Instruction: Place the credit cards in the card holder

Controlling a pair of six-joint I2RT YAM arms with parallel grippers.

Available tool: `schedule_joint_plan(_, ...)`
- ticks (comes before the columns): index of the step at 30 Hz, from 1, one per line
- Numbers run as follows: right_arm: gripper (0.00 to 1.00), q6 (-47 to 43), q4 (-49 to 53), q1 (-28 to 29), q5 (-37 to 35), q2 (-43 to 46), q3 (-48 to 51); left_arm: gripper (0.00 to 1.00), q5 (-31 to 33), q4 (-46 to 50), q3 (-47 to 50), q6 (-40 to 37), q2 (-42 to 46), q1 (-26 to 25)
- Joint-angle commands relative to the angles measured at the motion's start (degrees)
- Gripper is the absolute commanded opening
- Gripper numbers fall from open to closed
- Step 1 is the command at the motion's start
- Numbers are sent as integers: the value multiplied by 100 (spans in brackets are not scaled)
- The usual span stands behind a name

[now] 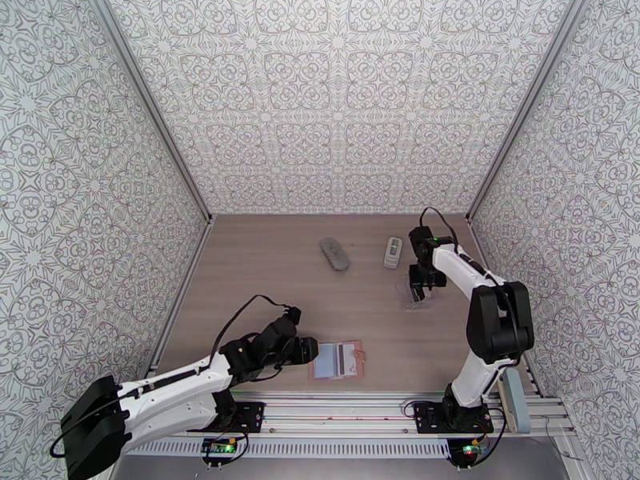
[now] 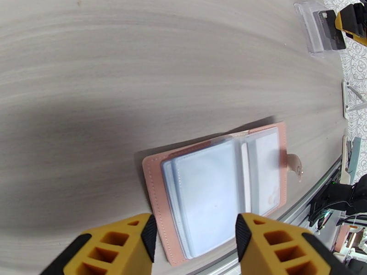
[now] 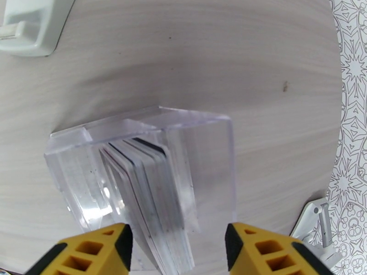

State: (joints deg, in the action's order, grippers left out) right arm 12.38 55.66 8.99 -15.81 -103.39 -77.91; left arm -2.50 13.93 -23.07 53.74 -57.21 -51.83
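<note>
At left, open pink holder (image 2: 206, 193) flat on desk (image 2: 114, 65) by the front edge, left gripper (image 2: 195, 237) spread over its end. At right, cards (image 3: 151, 189) upright on edge in clear box (image 3: 206, 147), right gripper (image 3: 178, 241) spread just above them, not closed on any card

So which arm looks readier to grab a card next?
The right. The right gripper hangs open above the cards standing in the clear box; the left gripper is over the pink card holder, away from them.
</note>
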Motion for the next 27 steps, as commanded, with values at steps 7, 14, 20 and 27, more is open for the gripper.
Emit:
schedule_joint_plan(7, 57, -71, 127, -38, 122, -178, -243, 53, -43, -83, -2, -83, -117, 68)
schedule_joint_plan(14, 56, -43, 208, -38, -36, -231, -269, 53, -75, -137, -31, -90, -195, 66)
schedule_joint_plan(20, 55, -17, 217, -38, -100, -201, -269, 54, -81, -162, -18, -66, -203, 60)
schedule_joint_plan(27, 54, 27, 286, -38, -290, -53, -272, 54, -63, -144, 4, -65, -167, 48)
